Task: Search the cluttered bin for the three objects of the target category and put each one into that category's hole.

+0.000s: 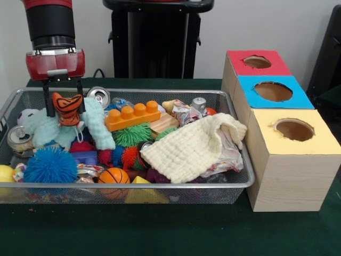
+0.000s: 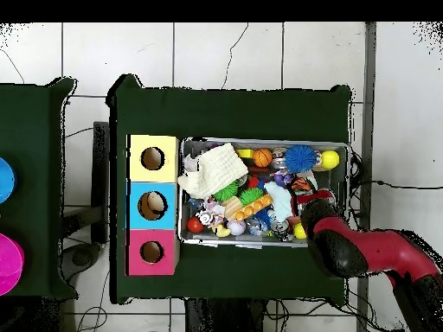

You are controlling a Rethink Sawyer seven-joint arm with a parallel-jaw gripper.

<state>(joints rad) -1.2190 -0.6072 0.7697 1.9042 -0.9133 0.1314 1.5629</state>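
Green desk (image 1: pixel 176 234) | fingers (image 1: pixel 64 106) clamped on tiger (image 1: pixel 67 108), held just over bin's (image 1: pixel 160 185) end | red box hole (image 1: pixel 257 62) sits way off at the opposite end, past the bin

Hidden, cropped and indistinct items: wire basket scene

The arm (image 1: pixel 50 21) is running off the front view's top edge and, overhead, off the right edge; overhead it is covering the pincer and the basket (image 2: pixel 260 243)'s right end. In front, the pincer (image 1: pixel 64 101)'s dark fingers (image 1: pixel 50 104) are lying partly behind the striped tiger toy (image 1: pixel 67 108), so their grip is staying unclear. The cream knitted cloth (image 1: pixel 192 149) is concealing the items beneath it. The yellow ball (image 1: pixel 5 174) is being cut by the left edge. Overhead, the small toys are too tiny to identify, and the pink disc (image 2: pixel 9 264) and blue disc (image 2: pixel 4 180) are being cropped at left.
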